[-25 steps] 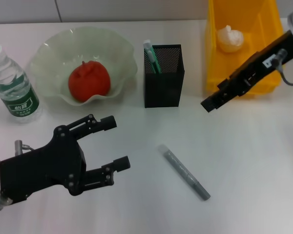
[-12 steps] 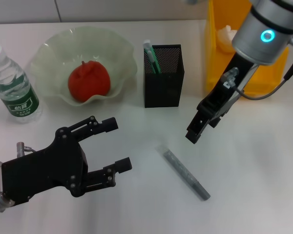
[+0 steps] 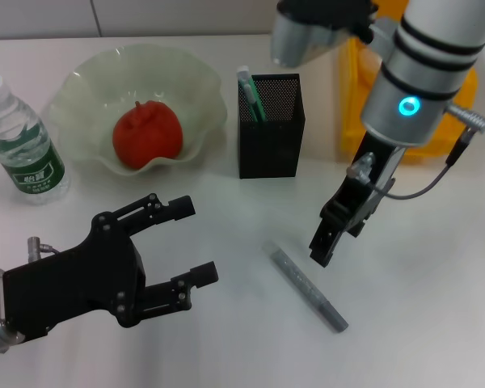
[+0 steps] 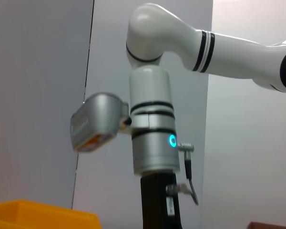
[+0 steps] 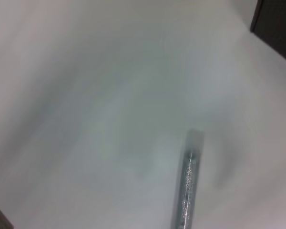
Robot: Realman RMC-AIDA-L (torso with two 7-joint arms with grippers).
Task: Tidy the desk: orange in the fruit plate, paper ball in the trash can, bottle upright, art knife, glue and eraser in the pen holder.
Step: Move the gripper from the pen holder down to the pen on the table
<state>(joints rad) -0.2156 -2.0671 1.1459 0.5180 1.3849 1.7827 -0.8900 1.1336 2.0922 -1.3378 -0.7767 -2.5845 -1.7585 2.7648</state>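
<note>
Where the fruit plate [image 3: 73,89] sits at the far left of the desk [image 3: 436,267], the orange [image 3: 148,135] already rests in its hollow, and the bottle [image 3: 20,145] stands upright just beside it at the desk's left edge. The pen holder [image 3: 272,129] stands in the middle of the far side with a green-and-white pen-like item [image 3: 250,93] leaning out of one corner; what else lies inside cannot be made out through the mesh. The trash can [image 3: 357,97] is at the far right, mostly hidden behind the right arm — its contents are not visible.

The right gripper [image 3: 322,246] points down at the desk, its tip just beside the far end of a grey stick-shaped item [image 3: 309,289] that lies diagonally on the desk near the front; its fingers are parted, and it appears to hold nothing. The right wrist view shows the same grey stick [image 5: 187,191] lying bare on the white surface.

The left gripper [image 3: 192,240] hovers well above the desk at the front left with its fingers [image 3: 176,205] spread wide — nothing between them, nothing touched.
</note>
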